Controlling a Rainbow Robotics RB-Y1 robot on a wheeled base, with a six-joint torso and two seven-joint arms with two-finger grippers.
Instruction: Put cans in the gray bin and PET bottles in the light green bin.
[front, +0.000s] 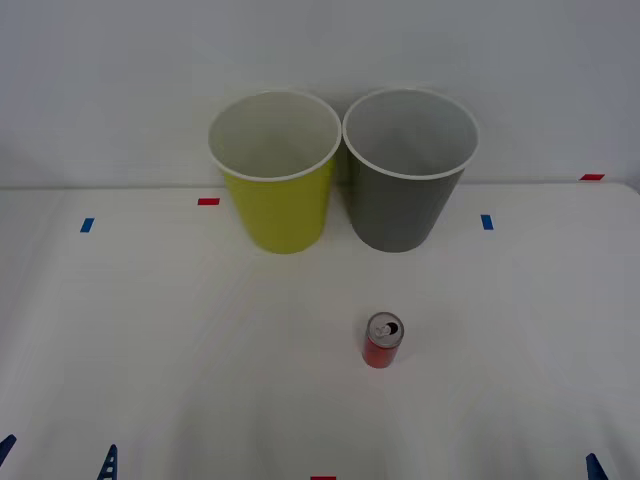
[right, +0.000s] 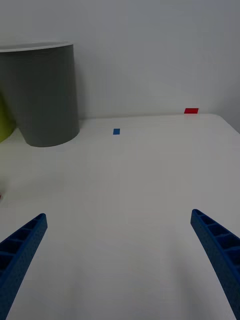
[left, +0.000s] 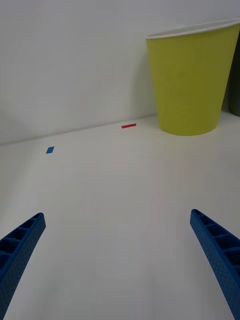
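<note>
Here, the red can (front: 382, 341) stands upright on the white desk (front: 160, 330), silver top and pull tab facing up, nearer the robot than both bins and well apart from them. It sits roughly in line with the gray bin (front: 408, 170), a little toward the gap between the two bins. The light green bin (front: 276, 172) stands at the back of the desk on the robot's left, the gray bin just beside it on the right, their white rims almost touching; both are upright and show pale insides with nothing in them.

The left end effector (left: 117, 265) hovers low over the near left part of the desk, its blue ribbed fingers (left: 20, 250) spread wide and holding nothing, the light green bin ahead of it. The right end effector (right: 117, 265) hovers over the near right part, likewise spread wide with nothing between its fingers (right: 217, 250), the gray bin ahead.

Small blue and red tape marks (front: 208, 201) lie along the far part of the desk.
</note>
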